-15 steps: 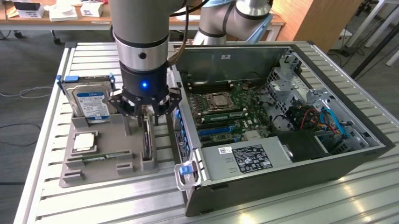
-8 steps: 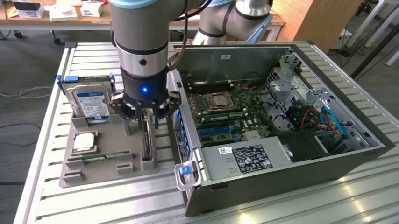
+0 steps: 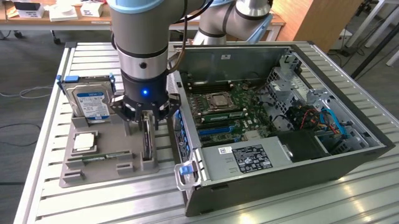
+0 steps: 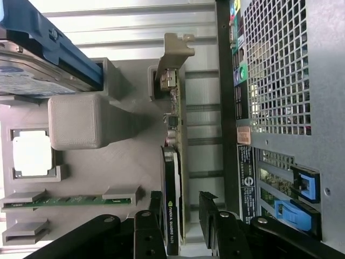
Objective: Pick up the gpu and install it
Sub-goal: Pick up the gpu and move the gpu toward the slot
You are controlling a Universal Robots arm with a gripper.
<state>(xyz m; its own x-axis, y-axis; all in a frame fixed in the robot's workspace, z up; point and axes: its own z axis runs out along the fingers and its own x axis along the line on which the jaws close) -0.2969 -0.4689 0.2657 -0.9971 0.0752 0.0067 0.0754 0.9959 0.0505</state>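
Ext. high, wrist close; shared gpu (image 3: pixel 147 140) (image 4: pixel 173 162)

The gpu (image 3: pixel 147 140), a thin dark card with a silvery bracket at one end, is stood on edge. It is seated in a slot of the grey holder (image 3: pixel 112 140).

There was one gpu (image 3: pixel 147 140), one hard drive (image 3: pixel 90 103), one processor chip (image 3: pixel 84 141), seemingly one memory stick (image 3: pixel 100 158), and one computer case (image 3: pixel 274 189).
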